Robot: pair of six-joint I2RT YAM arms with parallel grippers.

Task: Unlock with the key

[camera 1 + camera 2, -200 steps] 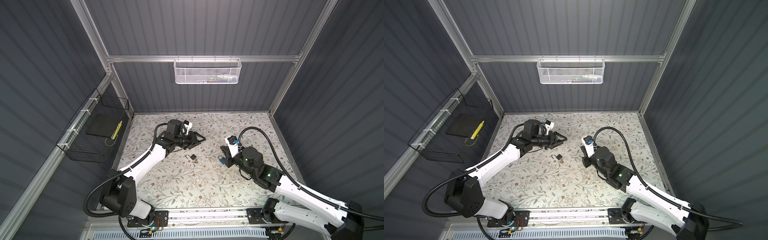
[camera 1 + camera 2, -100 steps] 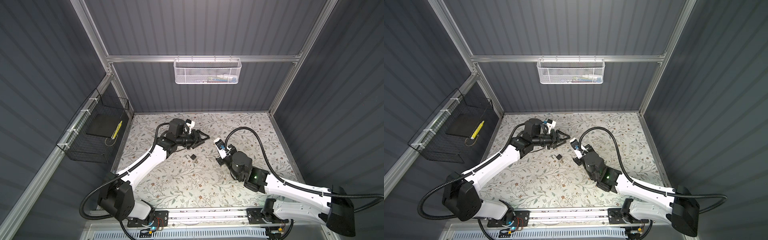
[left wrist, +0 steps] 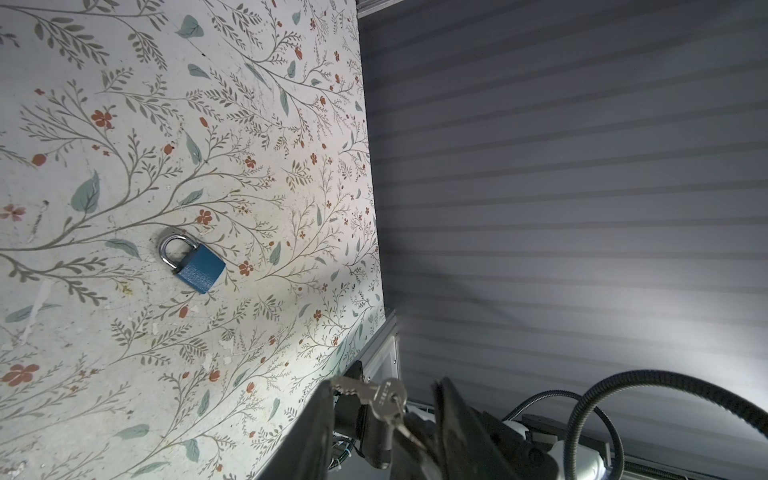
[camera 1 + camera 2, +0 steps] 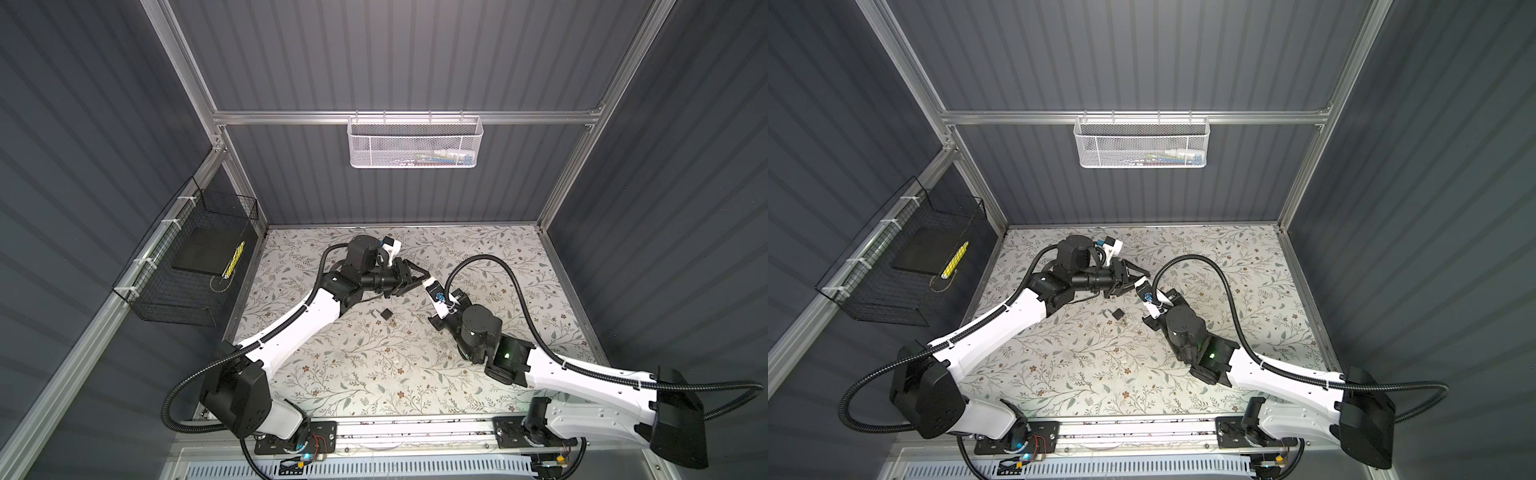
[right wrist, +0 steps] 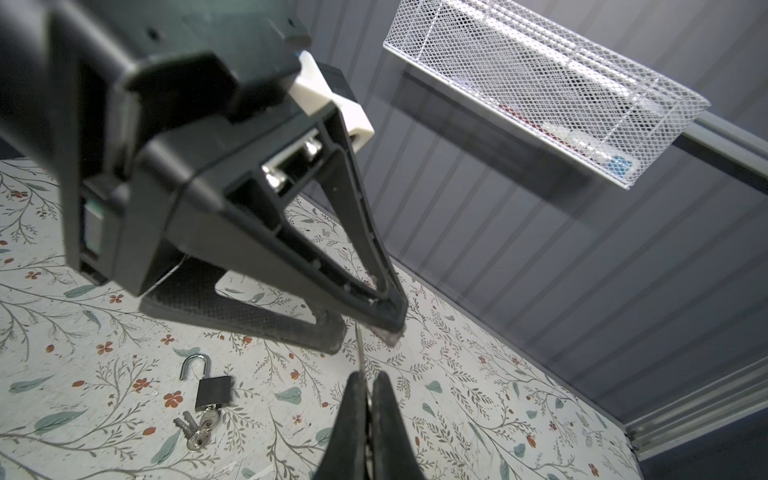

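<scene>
The key (image 3: 384,397) is off the table, pinched edge-on in the right gripper (image 5: 365,399), whose fingers are pressed together on it. Its upper part stands between the fingers of the left gripper (image 5: 361,328), which are spread around it and not clamped, with the key's tip against one finger.

This looks like a hand-over in mid-air, so nothing has gone into a lock yet. The blue padlock (image 3: 195,266) lies flat on the table (image 3: 124,124), well clear of both grippers, with its shackle closed. Inserting and turning the key are both left to do.

Only the left wrist view shows that blue padlock. I cannot find it in the top views. Only the right wrist view shows clearly that the black padlock (image 5: 212,392) below the grippers has its shackle open and a bunch of keys (image 5: 197,430) at its base. In a top view it is a dark speck (image 4: 385,326).
</scene>
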